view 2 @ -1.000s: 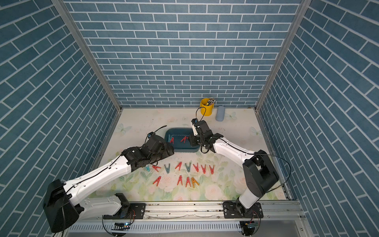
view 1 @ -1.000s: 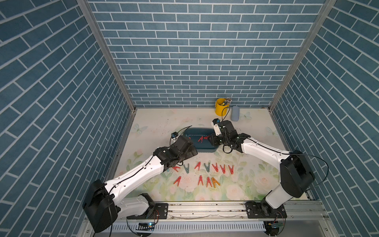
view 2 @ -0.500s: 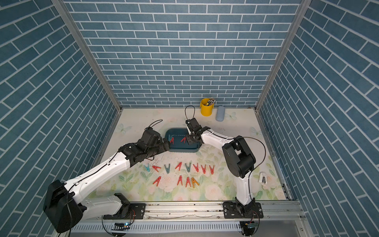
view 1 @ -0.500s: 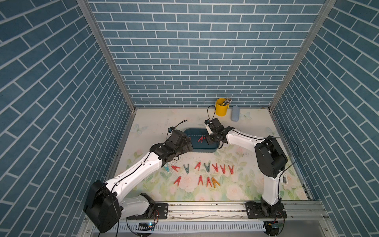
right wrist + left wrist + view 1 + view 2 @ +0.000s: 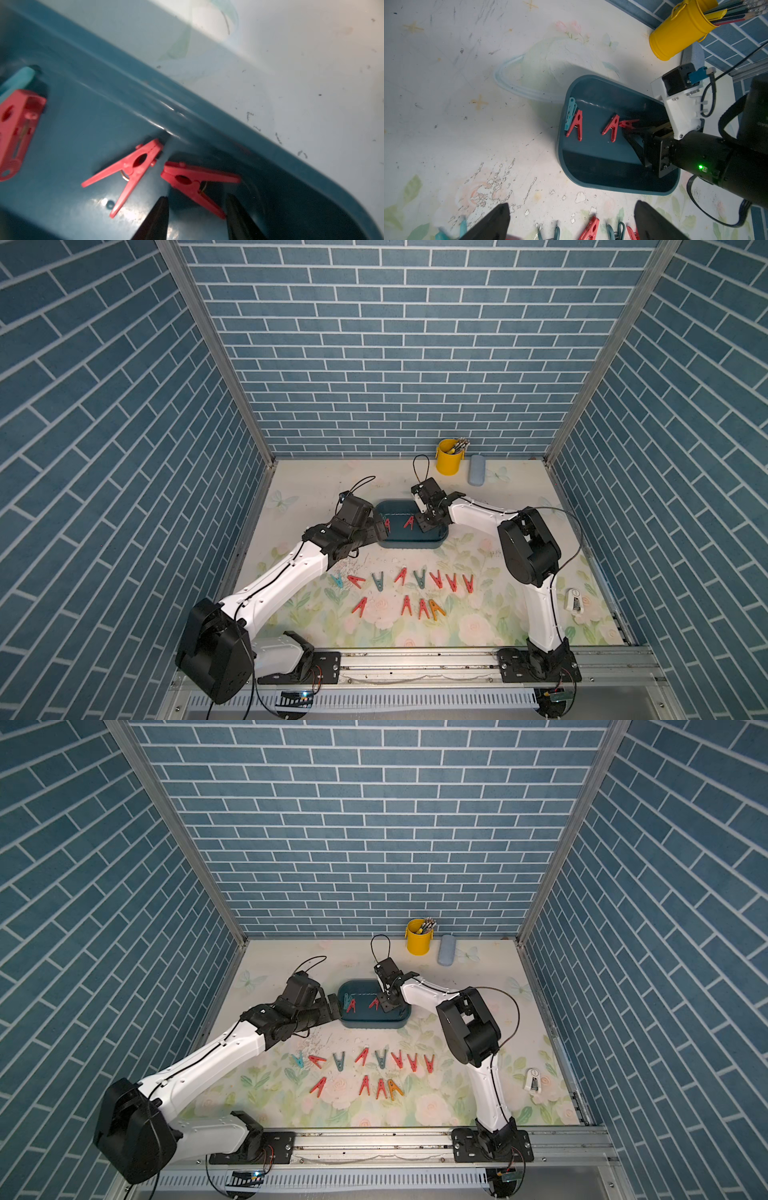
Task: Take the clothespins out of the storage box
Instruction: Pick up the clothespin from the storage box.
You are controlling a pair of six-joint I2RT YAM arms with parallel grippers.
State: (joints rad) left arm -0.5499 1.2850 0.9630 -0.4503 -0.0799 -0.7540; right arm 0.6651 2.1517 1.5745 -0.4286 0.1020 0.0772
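In storage box (image 5: 228, 133), R wrist cam, unlike top views, shows right gripper (image 5: 196, 196) parted astride red clothespin (image 5: 187, 179); left gripper (image 5: 571, 203) splayed.

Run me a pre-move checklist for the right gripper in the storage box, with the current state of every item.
1. Right gripper fingers open: ok, they stand apart.
2. Target red clothespin lined up: ok, one of its legs lies between the fingers.
3. Neighbouring red clothespin apart from the target: cannot tell, their heads nearly meet.
4. Left gripper out of the way: ok, it is open, empty and outside the storage box.
5. Box emptied: not ok, a teal clothespin and three red ones lie inside.
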